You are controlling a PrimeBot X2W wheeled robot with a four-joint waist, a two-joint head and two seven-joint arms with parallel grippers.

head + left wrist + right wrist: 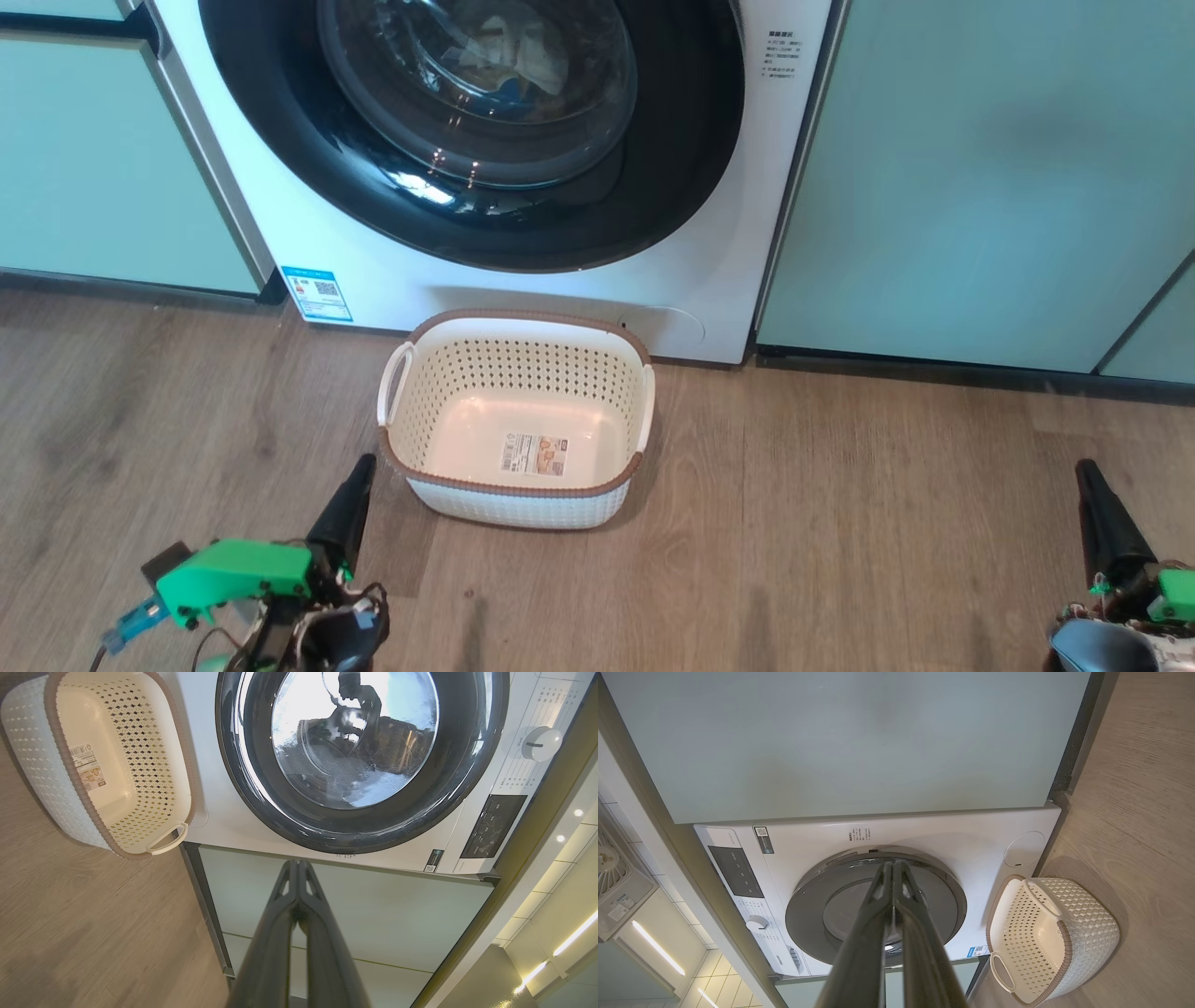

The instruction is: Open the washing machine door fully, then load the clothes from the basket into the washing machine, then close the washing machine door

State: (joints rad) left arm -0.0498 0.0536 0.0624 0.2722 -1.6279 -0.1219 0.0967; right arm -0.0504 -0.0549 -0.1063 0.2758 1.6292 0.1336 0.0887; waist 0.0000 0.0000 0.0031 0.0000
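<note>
Washing machine door [280, 131] shut flush on the washing machine [392, 280]. Basket [523, 371] empty, just in front. Pale bundle seen through the door, probably the clothes [513, 56]. Left gripper [362, 467] and right gripper [1085, 471] both have fingers pressed together, empty and parked low. Job looks finished.

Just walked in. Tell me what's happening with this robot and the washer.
Nothing is being handled. The washing machine door is shut, with pale clothes showing through it. The basket sits empty on the floor before the washing machine. The left gripper and right gripper are both shut, empty, and apart from everything.
</note>
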